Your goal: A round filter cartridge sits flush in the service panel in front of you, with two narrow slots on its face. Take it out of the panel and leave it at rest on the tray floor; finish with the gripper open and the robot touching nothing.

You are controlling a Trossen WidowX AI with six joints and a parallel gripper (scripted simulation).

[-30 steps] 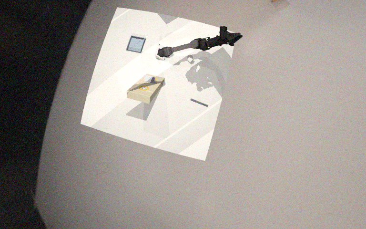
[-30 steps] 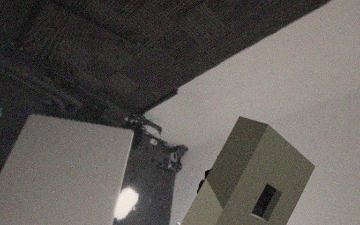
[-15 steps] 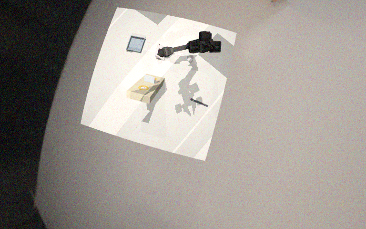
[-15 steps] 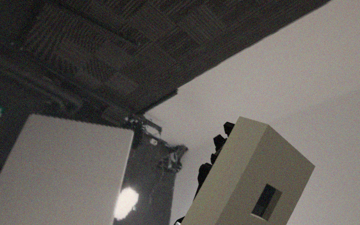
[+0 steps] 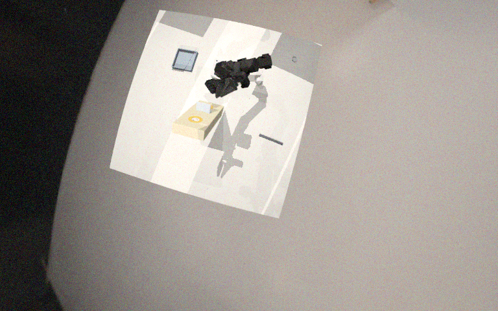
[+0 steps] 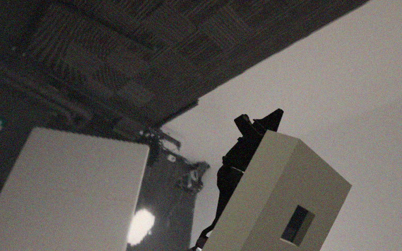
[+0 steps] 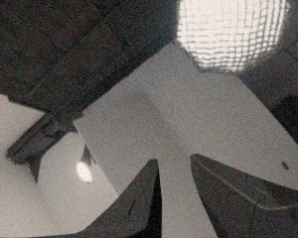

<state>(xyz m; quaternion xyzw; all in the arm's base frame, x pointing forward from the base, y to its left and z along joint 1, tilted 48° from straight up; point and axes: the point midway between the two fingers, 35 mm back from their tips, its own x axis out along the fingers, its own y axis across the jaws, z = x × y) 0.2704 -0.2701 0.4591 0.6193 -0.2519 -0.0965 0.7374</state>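
Note:
The service panel (image 5: 187, 129) (image 6: 318, 186) is a yellowish block in the top view; the exterior view shows a face of it with a rectangular opening. A small pale disc, seemingly the filter cartridge (image 5: 196, 119), sits inside an orange ring on its top face; its slots are too small to make out. The blue-grey tray (image 5: 175, 60) stands above the panel in the top view and looks empty. My gripper (image 7: 174, 164) is partly open, with a narrow gap and nothing between its fingers. It is raised away from the panel and points towards the wall and ceiling.
A pale rectangular opening is sunk into the panel near the ring. A dark thin bar (image 5: 271, 139) lies on the table to the right. A small ring (image 5: 294, 59) lies at the upper right. The black arm (image 5: 240, 68) is between the tray and the right side.

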